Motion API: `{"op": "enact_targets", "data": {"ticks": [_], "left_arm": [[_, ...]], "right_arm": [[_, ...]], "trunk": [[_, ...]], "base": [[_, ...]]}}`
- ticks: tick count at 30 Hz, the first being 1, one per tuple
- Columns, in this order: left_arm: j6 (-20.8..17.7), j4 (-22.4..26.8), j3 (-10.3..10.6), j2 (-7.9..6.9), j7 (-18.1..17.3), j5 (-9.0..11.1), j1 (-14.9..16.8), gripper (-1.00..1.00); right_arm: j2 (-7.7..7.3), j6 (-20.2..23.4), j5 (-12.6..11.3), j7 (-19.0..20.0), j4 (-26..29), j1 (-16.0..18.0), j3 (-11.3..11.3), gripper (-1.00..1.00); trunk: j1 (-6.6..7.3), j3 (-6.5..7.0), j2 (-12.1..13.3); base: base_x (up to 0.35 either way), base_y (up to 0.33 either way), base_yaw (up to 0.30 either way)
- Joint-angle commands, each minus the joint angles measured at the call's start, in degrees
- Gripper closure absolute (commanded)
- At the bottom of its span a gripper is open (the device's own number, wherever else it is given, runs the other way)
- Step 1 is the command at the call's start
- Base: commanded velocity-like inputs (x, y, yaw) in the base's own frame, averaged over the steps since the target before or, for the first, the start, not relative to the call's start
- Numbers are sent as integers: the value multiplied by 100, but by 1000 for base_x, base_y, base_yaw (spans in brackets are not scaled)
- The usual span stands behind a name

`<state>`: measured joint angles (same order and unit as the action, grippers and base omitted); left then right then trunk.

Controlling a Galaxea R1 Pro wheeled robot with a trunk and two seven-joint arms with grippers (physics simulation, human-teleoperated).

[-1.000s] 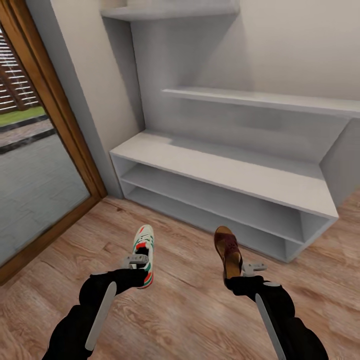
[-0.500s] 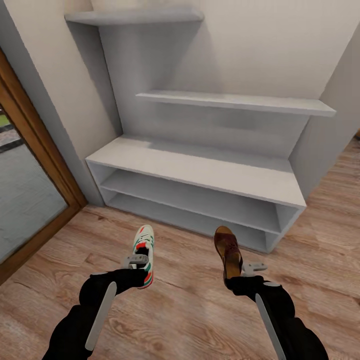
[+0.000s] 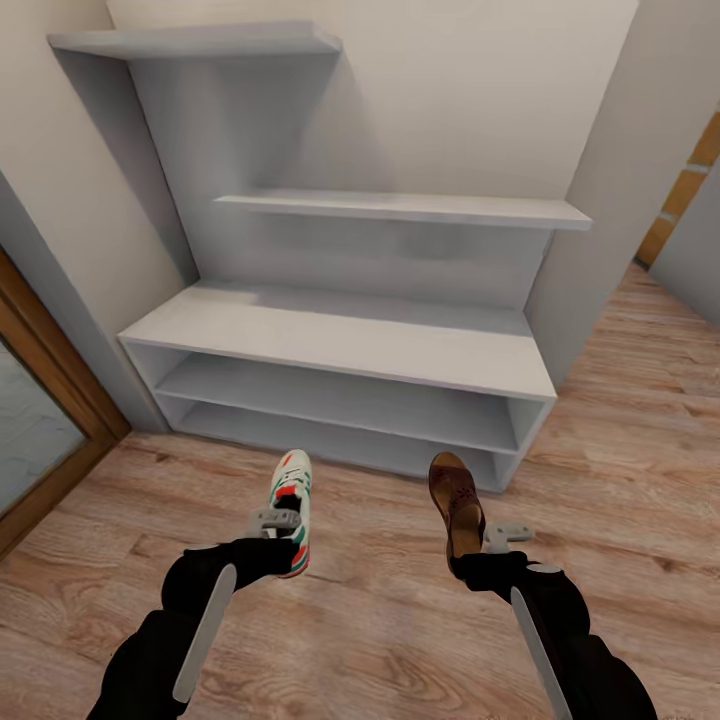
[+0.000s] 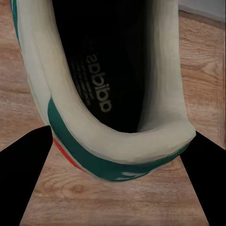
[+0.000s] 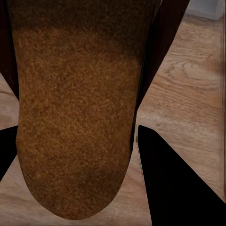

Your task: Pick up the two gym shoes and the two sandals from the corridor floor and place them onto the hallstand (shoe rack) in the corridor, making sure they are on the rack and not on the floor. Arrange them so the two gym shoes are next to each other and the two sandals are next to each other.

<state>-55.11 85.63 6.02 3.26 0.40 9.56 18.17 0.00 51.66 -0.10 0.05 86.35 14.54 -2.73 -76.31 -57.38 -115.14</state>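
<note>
A white gym shoe [image 3: 291,500] with green stripes and red-orange accents hangs above the corridor floor [image 3: 380,610], and my left gripper [image 3: 275,522] is shut on its heel. The left wrist view looks into that gym shoe [image 4: 117,94] from the heel, between dark fingers [image 4: 23,183]. My right gripper [image 3: 482,540] is shut on the heel end of a dark brown sandal [image 3: 455,497], toe pointing away. Its tan footbed shows close up as the sandal [image 5: 75,117] in the right wrist view. The light grey hallstand [image 3: 340,335] stands straight ahead, beyond both shoes, with two open shelves below.
Two stepped grey wall shelves [image 3: 400,207] hang above the bench. A wood-framed glass door [image 3: 45,415] is at the left. A wall corner [image 3: 590,240] juts out right of the hallstand, with a passage [image 3: 690,200] beyond it. Wood floor lies between me and the rack.
The whole head view has swung: the hallstand now sits further left and more centred, and the door has slid toward the edge. Both arms and the held shoes keep their places in the picture.
</note>
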Motion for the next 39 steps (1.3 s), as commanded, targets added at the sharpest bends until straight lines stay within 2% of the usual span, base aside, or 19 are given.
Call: {"op": "enact_targets", "data": {"ticks": [1,26,39], "left_arm": [[-26,5,22,0,4,5,2,100],[-26,2,59,0,4,2,2,100],[-26,0,57,0,4,2,2,100]], "right_arm": [[0,28,-14,-14,4,5,-3,100],[0,27,-15,-14,4,5,-3,100],[0,28,-10,-13,4,5,-3,100]], "trunk": [[1,2,-2],[1,145,-2],[1,154,-2]], "base": [[0,0,-256],[0,0,-252],[0,0,-26]]}}
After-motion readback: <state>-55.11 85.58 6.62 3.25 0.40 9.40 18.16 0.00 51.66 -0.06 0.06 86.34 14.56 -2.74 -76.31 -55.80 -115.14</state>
